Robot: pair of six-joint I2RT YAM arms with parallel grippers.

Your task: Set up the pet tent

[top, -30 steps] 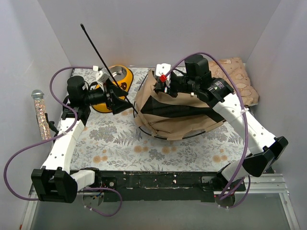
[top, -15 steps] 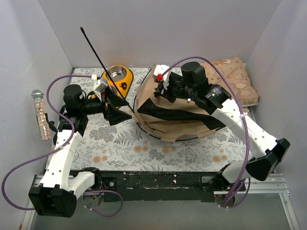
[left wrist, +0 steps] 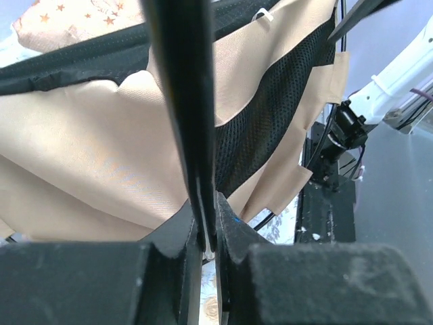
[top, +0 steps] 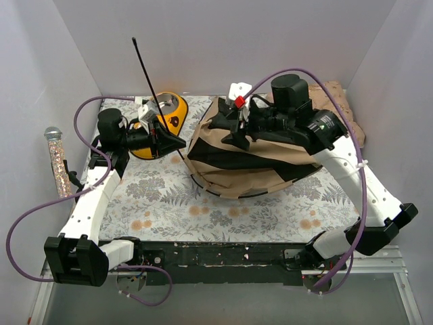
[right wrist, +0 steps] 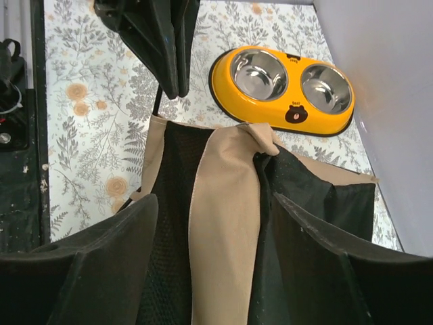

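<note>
The pet tent (top: pixel 254 159) lies collapsed mid-table, tan fabric with black mesh panels and a black hoop along its near edge. One thin black pole (top: pixel 145 71) sticks up and back from its left side. My left gripper (top: pixel 174 142) is shut on that pole; the left wrist view shows the pole (left wrist: pixel 184 101) pinched between the left gripper (left wrist: pixel 208 233) fingers, tent fabric (left wrist: pixel 88 162) behind. My right gripper (top: pixel 226 127) hovers over the tent's top left. In its wrist view the right gripper (right wrist: pixel 216 271) is open, straddling a tan fold (right wrist: pixel 226 217) without pinching it.
A yellow double steel bowl (top: pixel 168 110) sits at the back left, right behind my left gripper, and also shows as the bowl (right wrist: pixel 284 87). A patterned cushion (top: pixel 345 108) lies at the back right behind the right arm. A glittery wand (top: pixel 57 162) hangs on the left wall.
My left gripper has closed on the pole, whose tip swung right. My right gripper has opened and let go of the tent fabric, shifting slightly right.
</note>
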